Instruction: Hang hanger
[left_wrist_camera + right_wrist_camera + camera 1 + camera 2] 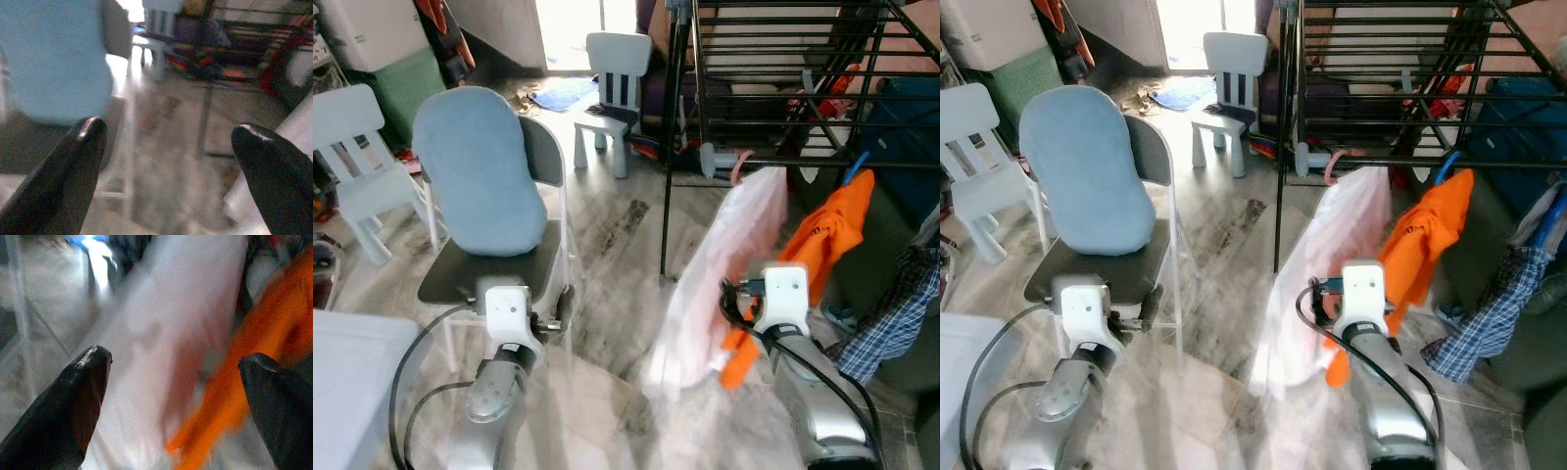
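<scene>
White garment (pixel 720 274) on rack (pixel 783 78); wrist views show both jaws wide, empty.

Both arms are silver with white box-shaped wrist housings and looping black cables; the left hand (pixel 166 161) and right hand (pixel 176 396) carry long, glossy black fingers.

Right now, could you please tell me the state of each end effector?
Left end effector: open, holding nothing.
Right end effector: open, facing the white garment, holding nothing.
</scene>
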Controlling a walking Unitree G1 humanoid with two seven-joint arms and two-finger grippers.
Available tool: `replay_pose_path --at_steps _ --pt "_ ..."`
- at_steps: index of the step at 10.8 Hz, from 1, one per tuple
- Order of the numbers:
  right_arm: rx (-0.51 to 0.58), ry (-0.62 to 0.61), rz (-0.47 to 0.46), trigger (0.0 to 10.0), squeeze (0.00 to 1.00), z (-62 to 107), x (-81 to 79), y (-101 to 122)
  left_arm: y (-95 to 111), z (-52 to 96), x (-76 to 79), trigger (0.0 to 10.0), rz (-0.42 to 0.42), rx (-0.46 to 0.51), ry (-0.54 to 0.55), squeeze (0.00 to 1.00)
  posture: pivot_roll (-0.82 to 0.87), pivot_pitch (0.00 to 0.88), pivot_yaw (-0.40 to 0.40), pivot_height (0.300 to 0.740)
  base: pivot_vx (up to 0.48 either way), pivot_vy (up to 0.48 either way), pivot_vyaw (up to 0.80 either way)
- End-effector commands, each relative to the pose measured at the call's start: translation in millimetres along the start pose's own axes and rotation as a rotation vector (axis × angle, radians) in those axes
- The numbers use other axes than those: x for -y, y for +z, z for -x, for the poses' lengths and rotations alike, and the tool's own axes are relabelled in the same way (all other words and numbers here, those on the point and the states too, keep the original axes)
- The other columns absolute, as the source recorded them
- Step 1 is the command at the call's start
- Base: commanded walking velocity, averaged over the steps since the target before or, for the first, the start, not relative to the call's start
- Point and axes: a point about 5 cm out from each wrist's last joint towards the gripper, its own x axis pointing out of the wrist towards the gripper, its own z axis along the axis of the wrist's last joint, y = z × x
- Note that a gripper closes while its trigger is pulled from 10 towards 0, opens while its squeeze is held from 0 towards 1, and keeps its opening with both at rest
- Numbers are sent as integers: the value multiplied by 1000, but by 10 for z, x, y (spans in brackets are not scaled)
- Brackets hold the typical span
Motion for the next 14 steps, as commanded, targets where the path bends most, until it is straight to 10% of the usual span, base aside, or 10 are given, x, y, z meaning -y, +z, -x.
replay_pose_path --at_steps 1,14 --pt "123 -34 27 10000 0 -53 187 278 157 -18 -58 10000 12 85 3 0 -163 0 -4 740 0 0 0" --pt "-5 28 -11 10000 0 7 29 -4 160 -8 19 10000 18 117 -38 0 -172 0 -1 740 138 194 -263"
